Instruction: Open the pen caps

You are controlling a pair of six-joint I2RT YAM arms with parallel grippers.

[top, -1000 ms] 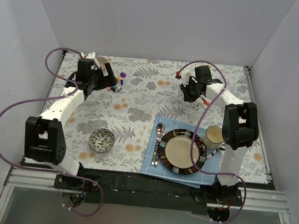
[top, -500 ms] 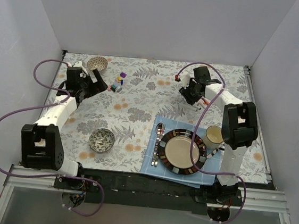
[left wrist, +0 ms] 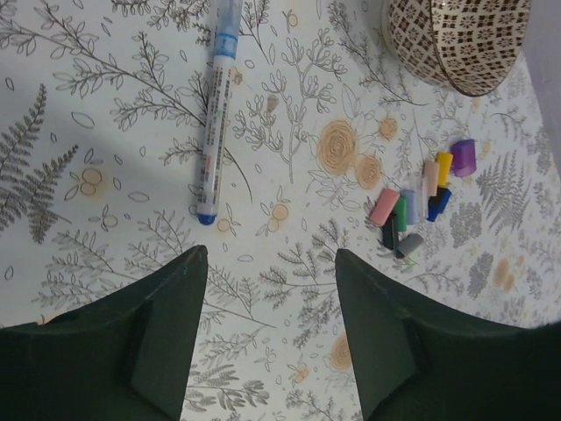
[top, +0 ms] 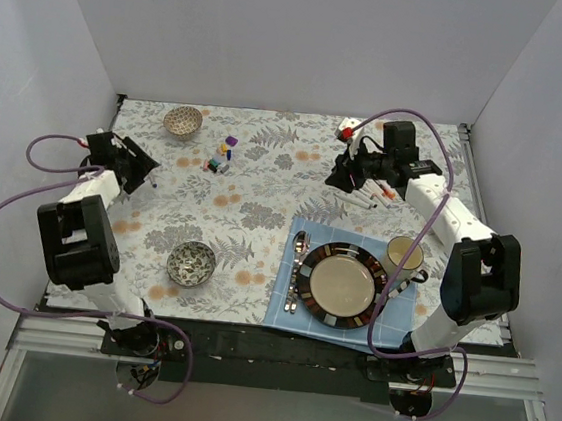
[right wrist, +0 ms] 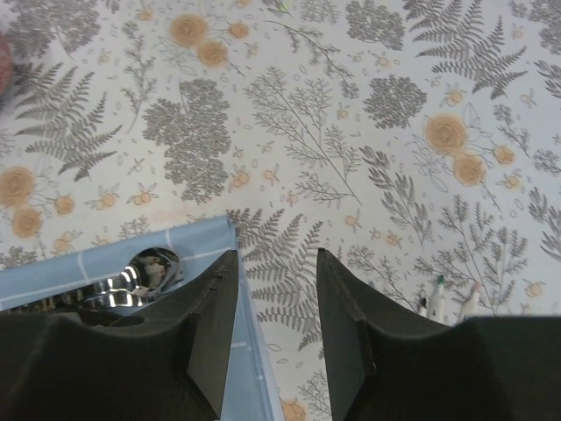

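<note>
A white pen (left wrist: 215,114) with a blue tip lies capped on the floral cloth, just ahead of my left gripper (left wrist: 267,254) and slightly left. That gripper (top: 137,168) is open and empty near the table's left edge. A heap of loose pen caps (left wrist: 412,206), in pink, green, yellow, purple and blue, lies to its right (top: 221,156). My right gripper (right wrist: 276,254) is open with only cloth between its fingers. It hovers (top: 337,176) beside several pens (top: 371,195), whose tips (right wrist: 438,294) show at its right finger.
A patterned bowl (top: 183,120) stands at the back left (left wrist: 456,39). A second bowl (top: 192,262) sits near front left. A blue placemat (top: 285,317) carries a plate (top: 382,300), cutlery (top: 297,268) and a mug (top: 404,256). The spoon (right wrist: 145,267) shows by my right gripper.
My left arm has pulled back from the caps to the table's left edge, its jaws narrowing. My right gripper has opened and its arm has swung out to the right.
</note>
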